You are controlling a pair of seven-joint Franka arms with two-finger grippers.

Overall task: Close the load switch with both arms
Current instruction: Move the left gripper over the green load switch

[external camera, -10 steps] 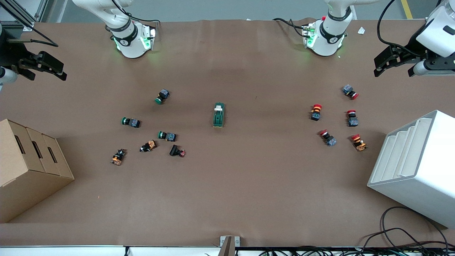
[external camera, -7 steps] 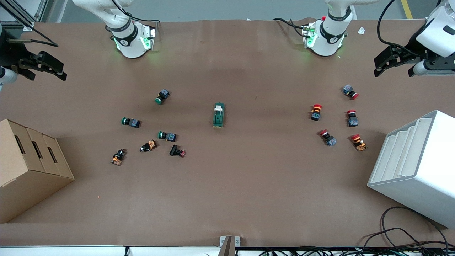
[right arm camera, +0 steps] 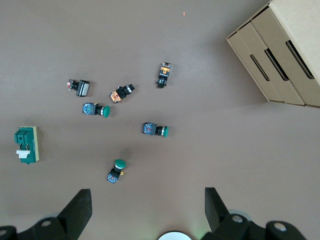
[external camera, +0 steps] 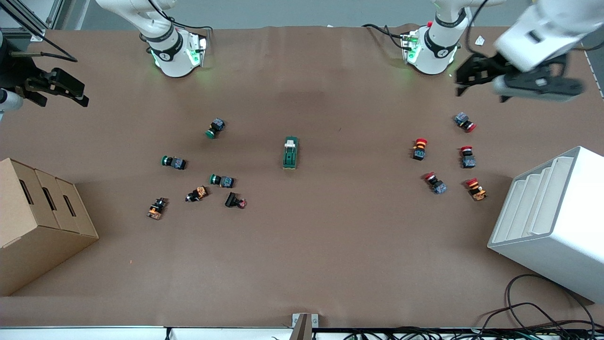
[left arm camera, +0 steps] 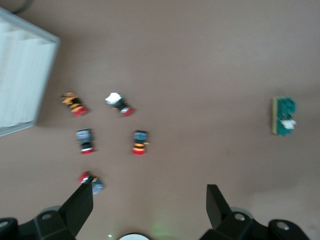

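Observation:
The load switch (external camera: pixel 290 153), a dark green block with a cream lever at the end toward the robots' bases, lies at the middle of the table. It also shows in the left wrist view (left arm camera: pixel 283 115) and the right wrist view (right arm camera: pixel 26 145). My left gripper (external camera: pixel 479 89) is open and empty, up in the air over the table beside its own base, above the red-capped buttons; its own view shows it open too (left arm camera: pixel 150 190). My right gripper (external camera: pixel 64 101) is open and empty, waiting over the table's edge at the right arm's end (right arm camera: pixel 147 191).
Several red-capped push buttons (external camera: pixel 420 148) lie toward the left arm's end. Green-capped and other buttons (external camera: pixel 214 128) lie toward the right arm's end. A white stepped bin (external camera: pixel 552 222) and a cardboard box (external camera: pixel 37 222) stand at the table's two ends.
My left gripper has swung in from the table's end toward the middle, to a spot beside its base. The right arm and the load switch have not moved.

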